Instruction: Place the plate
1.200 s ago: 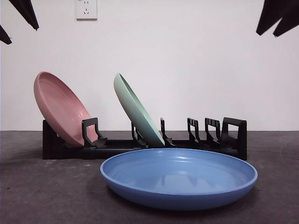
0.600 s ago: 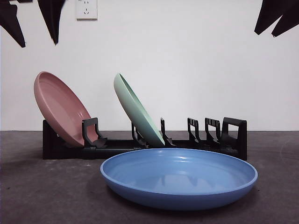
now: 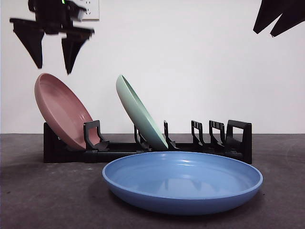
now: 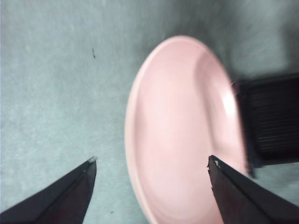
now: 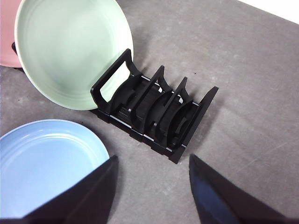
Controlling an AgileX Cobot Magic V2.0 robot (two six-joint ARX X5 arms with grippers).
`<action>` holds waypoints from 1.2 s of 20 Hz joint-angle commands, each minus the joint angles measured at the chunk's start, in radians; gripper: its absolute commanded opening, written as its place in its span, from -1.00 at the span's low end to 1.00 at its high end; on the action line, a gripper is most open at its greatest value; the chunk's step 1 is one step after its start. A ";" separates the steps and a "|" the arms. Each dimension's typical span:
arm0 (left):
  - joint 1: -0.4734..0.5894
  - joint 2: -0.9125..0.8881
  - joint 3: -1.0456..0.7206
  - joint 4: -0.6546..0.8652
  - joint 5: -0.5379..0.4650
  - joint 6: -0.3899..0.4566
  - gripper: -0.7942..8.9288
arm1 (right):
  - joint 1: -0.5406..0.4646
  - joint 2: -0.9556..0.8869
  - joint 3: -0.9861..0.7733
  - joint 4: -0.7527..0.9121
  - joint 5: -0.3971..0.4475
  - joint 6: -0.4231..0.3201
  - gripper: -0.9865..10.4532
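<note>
A blue plate [image 3: 182,181] lies flat on the table in front of a black dish rack [image 3: 200,145]. In the rack lean a pink plate [image 3: 62,109] at the left end and a green plate [image 3: 139,113] near the middle. My left gripper [image 3: 51,44] hangs open above the pink plate [image 4: 182,130], empty. My right gripper [image 3: 279,16] is open and empty, high at the top right, to the right of the rack. The right wrist view also shows the green plate [image 5: 70,51] and the blue plate [image 5: 46,168].
A white wall with a socket [image 3: 89,9] stands behind the rack. The dark grey table [image 3: 43,195] runs to both sides of the blue plate.
My left gripper has come down and moved right from the top left corner to just above the pink plate. The right gripper has barely shifted. The plates have not moved.
</note>
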 commanded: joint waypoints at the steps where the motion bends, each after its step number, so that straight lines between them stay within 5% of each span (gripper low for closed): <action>1: -0.005 0.037 0.027 -0.006 -0.039 0.006 -0.07 | 0.005 0.008 0.013 0.005 -0.003 0.012 -0.41; 6: -0.005 0.038 0.027 0.002 -0.056 0.007 -0.28 | 0.005 0.008 0.013 0.003 -0.003 0.016 -0.41; 19: 0.011 0.066 0.027 0.000 -0.055 0.017 -0.27 | 0.005 0.008 0.013 0.003 -0.002 0.031 -0.41; 24: 0.011 0.067 0.027 0.003 -0.055 0.017 -0.73 | 0.005 0.008 0.013 0.003 -0.002 0.031 -0.41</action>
